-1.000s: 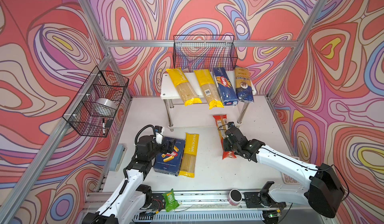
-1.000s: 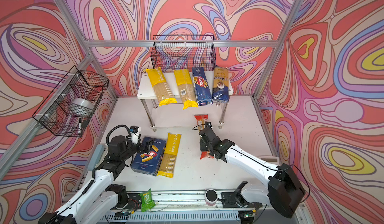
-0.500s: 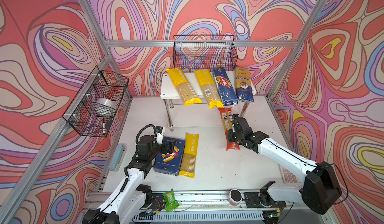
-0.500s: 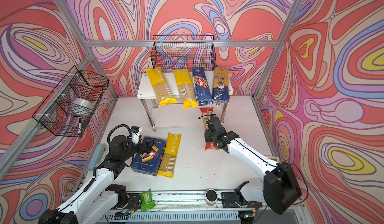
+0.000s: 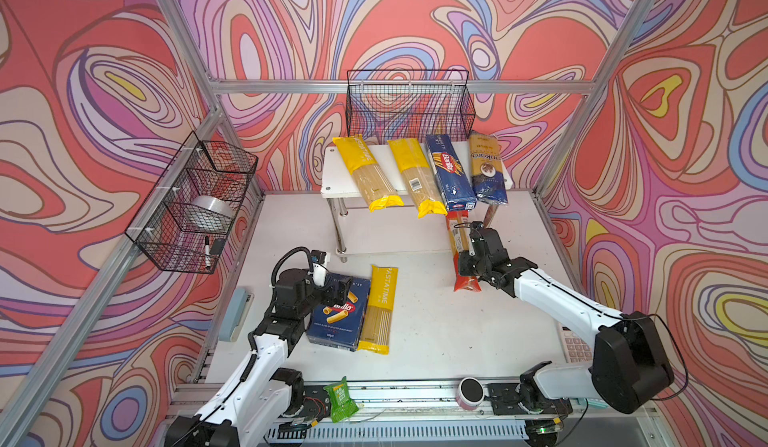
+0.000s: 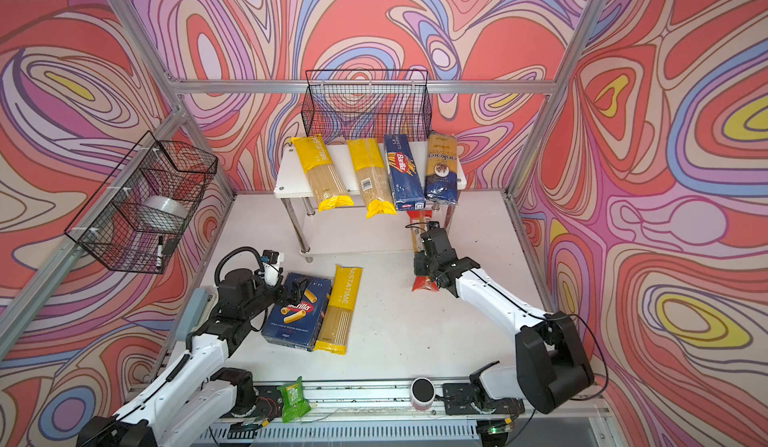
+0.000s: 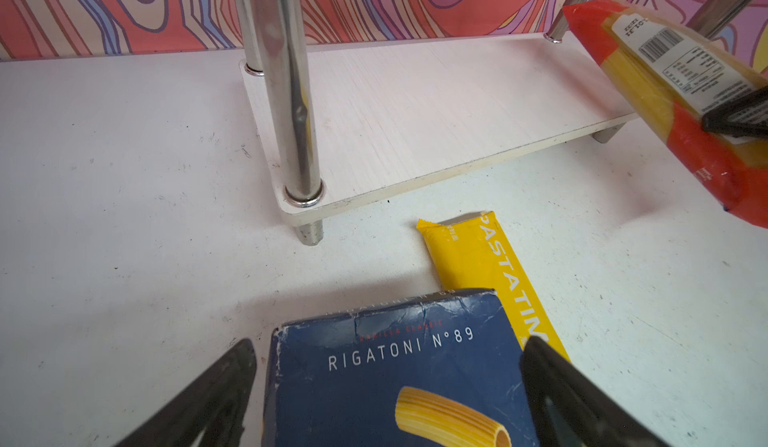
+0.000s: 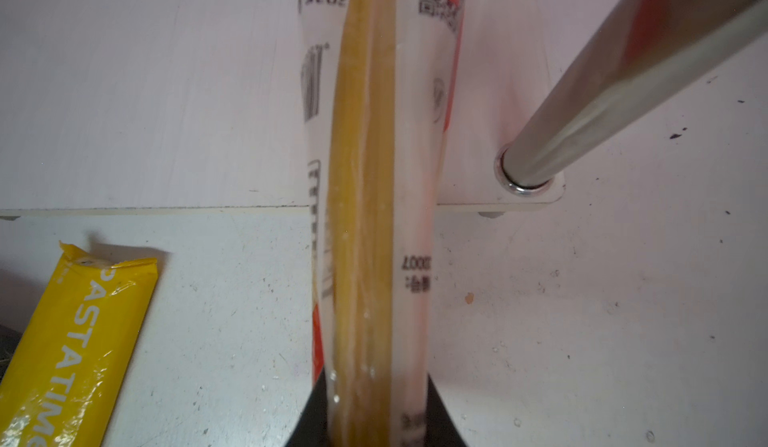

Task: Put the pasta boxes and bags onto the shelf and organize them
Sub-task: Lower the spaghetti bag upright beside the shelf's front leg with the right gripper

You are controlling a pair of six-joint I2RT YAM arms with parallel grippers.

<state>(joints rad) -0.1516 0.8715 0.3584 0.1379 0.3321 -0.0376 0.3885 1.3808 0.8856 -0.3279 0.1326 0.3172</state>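
1 red-ended bag (image 5: 452, 227): clamped in right gripper (image 8: 376, 420), tilted, far end over lower board (image 7: 415, 112) of shelf (image 5: 332, 175), beside chrome leg (image 8: 623, 71). 4 pcs side by side on top board: outer yellow-ended bag (image 5: 368, 170), inner yellow-ended bag (image 5: 415, 179), spaghetti box (image 5: 449, 170), dark blue bag (image 5: 487, 170). On table (image 5: 436, 332): rigatoni box (image 5: 338, 316) w/ 3rd yellow-ended bag (image 5: 380, 303) touching its side. Left gripper (image 7: 388, 349): jaws wide, astride box end.

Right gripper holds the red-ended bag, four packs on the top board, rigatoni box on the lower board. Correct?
No: the rigatoni box lies on the table, short of the lower board, per the left wrist view. Rest stands.
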